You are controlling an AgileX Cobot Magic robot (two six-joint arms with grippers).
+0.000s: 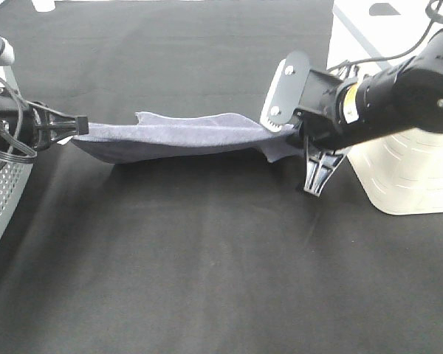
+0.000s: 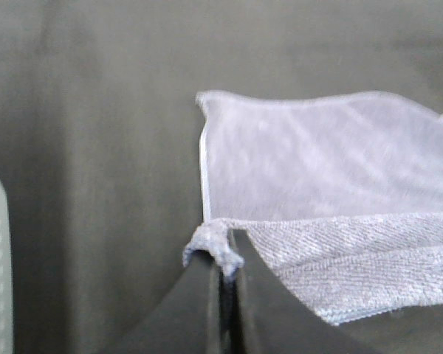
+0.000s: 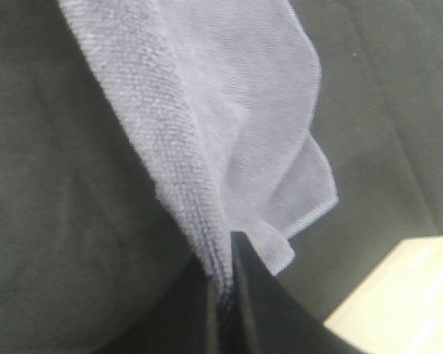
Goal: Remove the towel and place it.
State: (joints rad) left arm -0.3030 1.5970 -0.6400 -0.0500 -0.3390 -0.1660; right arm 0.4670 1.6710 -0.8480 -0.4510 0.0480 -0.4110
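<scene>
While both arms hold it, the towel (image 1: 184, 136) hangs stretched left to right across the middle of the dark surface (image 1: 221, 280).

On the left, the left end effector (image 1: 81, 125) is clamped shut on one bunched corner of the cloth. On the right, the right end effector (image 3: 227, 254) has its jaws pressed together on the opposite end, with a short flap drooping beside them. Between the two grips the towel sags in a long fold, its stitched edge showing along the far side. Whether its lower edge touches the surface cannot be told. A white bin (image 1: 406, 177) stands just right of the right arm, and a grey perforated basket (image 1: 4, 199) sits at the left edge.
</scene>
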